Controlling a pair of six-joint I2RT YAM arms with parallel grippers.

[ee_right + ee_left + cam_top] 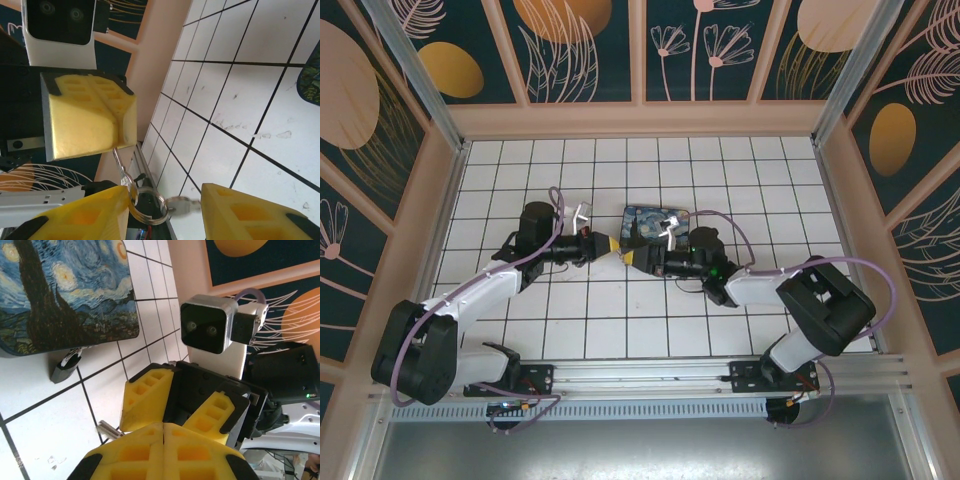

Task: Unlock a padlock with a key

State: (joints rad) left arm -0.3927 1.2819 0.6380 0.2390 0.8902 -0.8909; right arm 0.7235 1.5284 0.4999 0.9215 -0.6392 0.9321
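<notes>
dark padlock [64, 370], silvery key [182, 204], blue swirl-painted box [65, 290]

Swirl-painted blue box [645, 222] on white tiled floor [590, 320]

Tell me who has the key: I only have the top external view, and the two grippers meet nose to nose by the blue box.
Observer: The left gripper is shut on the key; its ring hangs from it.
Operator: And the right gripper?
Observer: The right gripper is open, a finger on each side of the ring.
Operator: Where is the padlock?
Observer: The padlock lies on the tiled floor at the blue box's edge, apart from both grippers.
</notes>
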